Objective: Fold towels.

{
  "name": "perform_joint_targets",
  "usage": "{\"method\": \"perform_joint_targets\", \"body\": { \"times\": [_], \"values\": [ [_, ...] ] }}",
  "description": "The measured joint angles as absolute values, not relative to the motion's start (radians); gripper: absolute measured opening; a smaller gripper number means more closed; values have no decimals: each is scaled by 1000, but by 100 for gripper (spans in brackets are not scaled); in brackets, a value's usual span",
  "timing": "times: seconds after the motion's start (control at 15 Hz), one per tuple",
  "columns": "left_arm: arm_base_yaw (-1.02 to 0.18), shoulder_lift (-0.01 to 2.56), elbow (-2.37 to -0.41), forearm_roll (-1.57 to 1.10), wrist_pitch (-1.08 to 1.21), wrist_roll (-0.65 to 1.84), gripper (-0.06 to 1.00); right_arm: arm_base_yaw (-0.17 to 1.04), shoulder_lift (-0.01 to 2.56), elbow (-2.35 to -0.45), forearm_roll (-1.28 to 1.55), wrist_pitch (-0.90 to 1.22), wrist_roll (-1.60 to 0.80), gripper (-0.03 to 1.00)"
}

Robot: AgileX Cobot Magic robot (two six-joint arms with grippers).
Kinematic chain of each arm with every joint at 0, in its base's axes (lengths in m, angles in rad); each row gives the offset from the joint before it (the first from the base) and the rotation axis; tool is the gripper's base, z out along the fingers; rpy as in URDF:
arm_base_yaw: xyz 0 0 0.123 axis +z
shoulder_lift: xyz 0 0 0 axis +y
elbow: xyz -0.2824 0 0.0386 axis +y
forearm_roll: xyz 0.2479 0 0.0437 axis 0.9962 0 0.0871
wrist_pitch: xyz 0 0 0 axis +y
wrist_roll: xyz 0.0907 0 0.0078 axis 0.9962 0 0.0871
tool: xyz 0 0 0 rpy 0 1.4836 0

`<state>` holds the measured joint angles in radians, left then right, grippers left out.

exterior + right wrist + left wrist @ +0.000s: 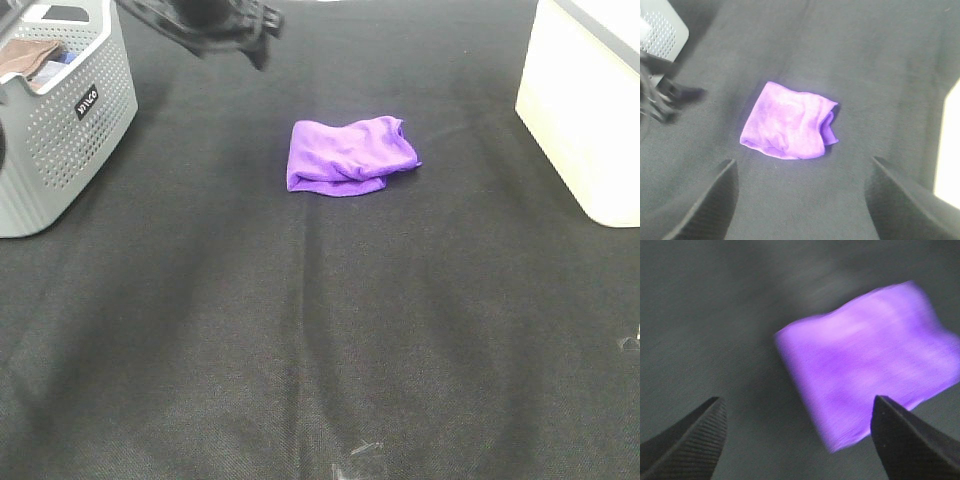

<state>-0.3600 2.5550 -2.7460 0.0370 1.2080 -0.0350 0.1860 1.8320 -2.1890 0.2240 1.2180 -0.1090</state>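
Note:
A purple towel [345, 155] lies folded in a loose bundle on the black table, at the far middle. My left gripper [228, 28] is blurred, up in the air at the far left of the towel. The left wrist view shows its fingers [695, 435] open and empty, with the towel [865, 365] below and blurred. My right gripper [802, 165] is open and empty, looking down on the towel [790, 122] from above. It is out of the exterior high view.
A grey perforated basket [60, 130] stands at the far left with a brown cloth [25, 55] inside. A white box [590, 110] stands at the far right. The black tablecloth [320, 350] covers the table.

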Motion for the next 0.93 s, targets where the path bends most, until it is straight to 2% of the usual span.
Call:
{"method": "perform_joint_targets", "body": {
  "times": [0.4, 0.6, 0.93],
  "values": [
    [-213, 2433, -2697, 58, 1212, -67, 73, 186, 1434, -1713, 84, 1219, -26, 70],
    [-173, 2168, -2407, 85, 1212, -76, 73, 186, 1150, -1415, 83, 1220, 22, 70],
    [-173, 1672, -1836, 108, 1212, -104, 73, 186, 693, -1084, 104, 1220, 100, 70]
  ]
}}
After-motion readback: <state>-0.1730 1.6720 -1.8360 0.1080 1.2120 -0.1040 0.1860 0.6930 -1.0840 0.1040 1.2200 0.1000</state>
